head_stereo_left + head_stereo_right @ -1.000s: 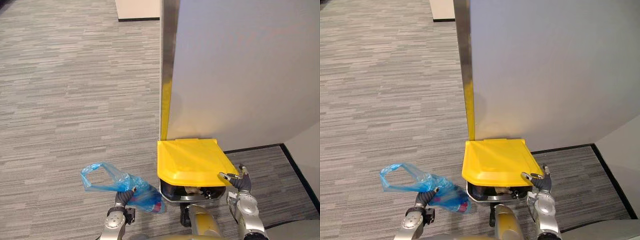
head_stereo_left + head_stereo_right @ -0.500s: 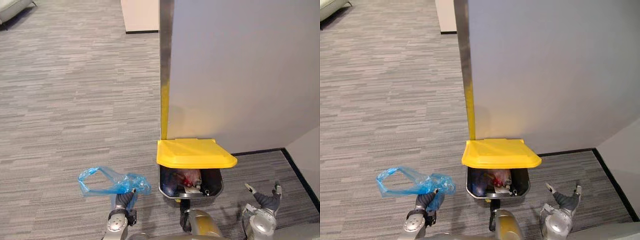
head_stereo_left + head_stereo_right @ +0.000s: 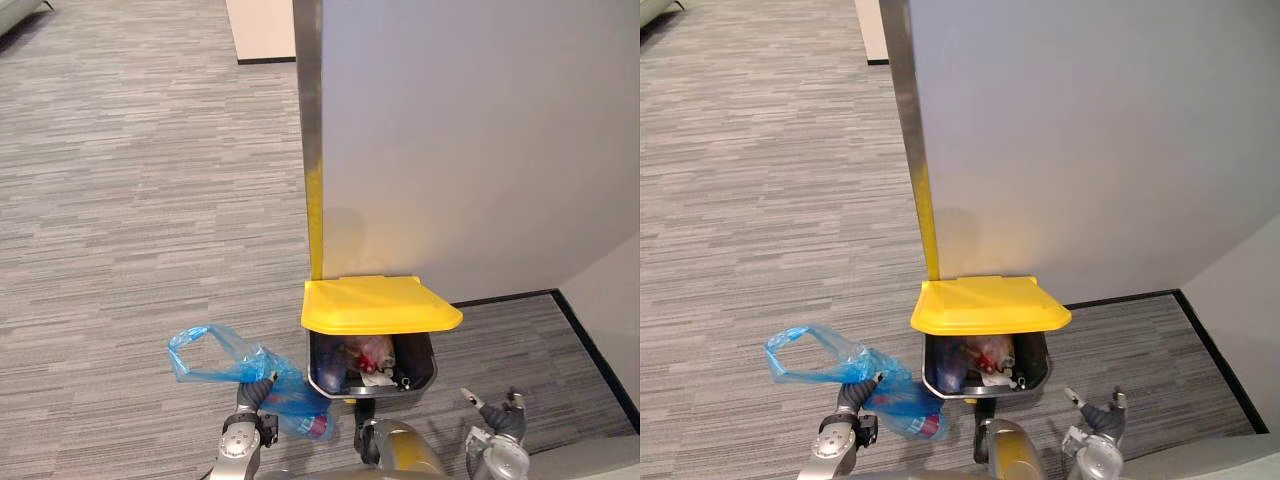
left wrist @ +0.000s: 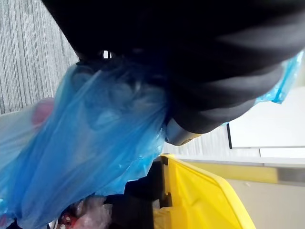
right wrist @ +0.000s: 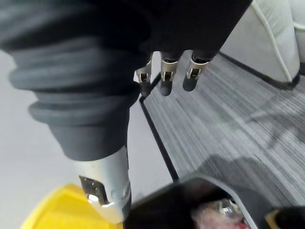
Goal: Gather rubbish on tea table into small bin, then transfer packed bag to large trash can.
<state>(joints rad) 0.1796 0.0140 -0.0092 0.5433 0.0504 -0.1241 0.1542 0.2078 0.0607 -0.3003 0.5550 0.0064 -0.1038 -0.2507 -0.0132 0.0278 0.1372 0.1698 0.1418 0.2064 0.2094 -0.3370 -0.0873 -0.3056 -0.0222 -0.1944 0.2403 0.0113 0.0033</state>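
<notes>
A blue plastic bag (image 3: pixel 235 368) with rubbish in its bottom hangs just left of the large trash can (image 3: pixel 370 372); my left hand (image 3: pixel 252 398) is shut on its neck. In the left wrist view the blue bag (image 4: pixel 90 148) bulges past the hand, with the can's yellow lid (image 4: pixel 205 198) close behind. The yellow lid (image 3: pixel 380 303) stands tilted up, and the dark opening under it shows rubbish inside. My right hand (image 3: pixel 497 413) hovers low, right of the can, touching nothing. Its fingers (image 5: pixel 164 76) are straight over the carpet.
A grey wall panel (image 3: pixel 470 140) with a metal edge post (image 3: pixel 308 100) and a yellow strip stands right behind the can. A black skirting line (image 3: pixel 585 330) runs along the right. Open grey carpet (image 3: pixel 130 220) spreads to the left. A pale cabinet base (image 3: pixel 258 30) stands far off.
My right hand has left the lid's front corner and dropped back to the lower right. The lid now stands tilted up, showing the opening. The bag has swung nearer the can.
</notes>
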